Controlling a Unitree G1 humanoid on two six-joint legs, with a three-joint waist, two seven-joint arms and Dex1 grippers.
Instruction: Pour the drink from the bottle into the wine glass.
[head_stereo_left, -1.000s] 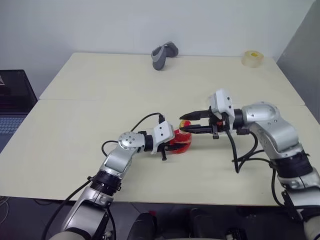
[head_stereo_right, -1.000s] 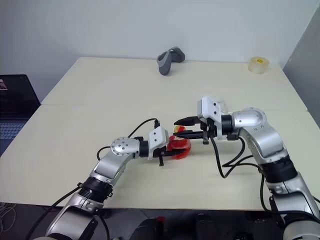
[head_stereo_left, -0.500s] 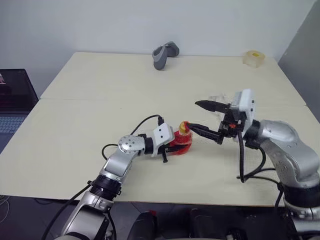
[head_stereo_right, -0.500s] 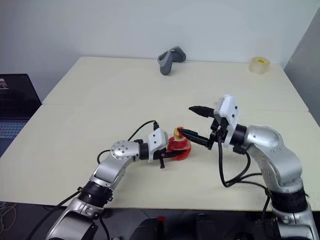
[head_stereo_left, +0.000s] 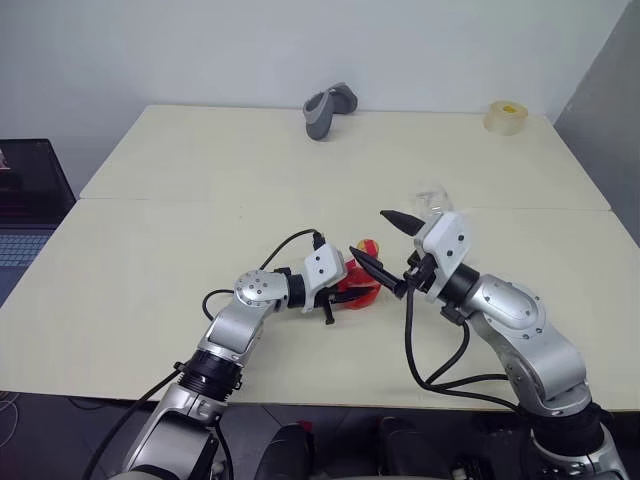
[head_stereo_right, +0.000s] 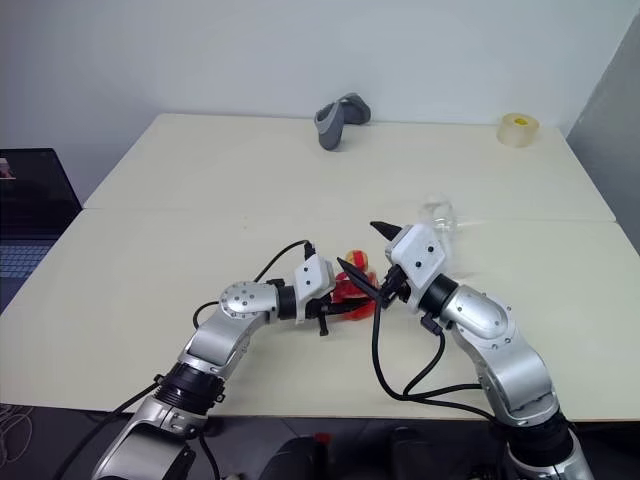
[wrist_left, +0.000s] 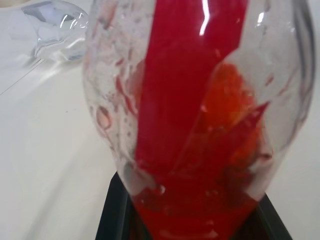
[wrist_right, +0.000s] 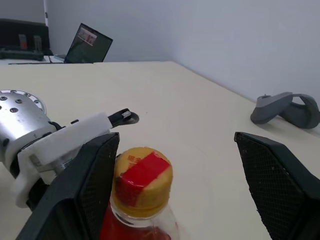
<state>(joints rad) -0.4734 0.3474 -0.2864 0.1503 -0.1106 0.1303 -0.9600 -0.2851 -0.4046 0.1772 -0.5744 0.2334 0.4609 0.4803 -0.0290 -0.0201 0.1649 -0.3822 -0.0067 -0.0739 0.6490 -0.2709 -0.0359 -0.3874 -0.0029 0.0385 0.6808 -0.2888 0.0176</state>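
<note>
The left end effector (head_stereo_left: 345, 290) is clamped on the lower body of the bottle (head_stereo_left: 362, 282), which stands upright on the worktop (head_stereo_left: 200, 190) near the front middle — a low grip that steadies the bottle and leaves its neck and top free. The left wrist view confirms it: the drink (wrist_left: 195, 100) sits red against the clear wall, with the black fingers (wrist_left: 112, 220) pressed in on either side of the base. The yellow-and-red cap (wrist_right: 142, 175) is on, so pouring cannot start yet. That likely explains the right end effector (head_stereo_left: 385, 252) — its fingers stand wide apart, straddling the cap from the right without touching it, apparently lined up to close on it and twist. The wine glass (head_stereo_left: 430, 198) waits just behind the right arm, apart from the bottle, where the bottle could be tipped toward it once opened
</note>
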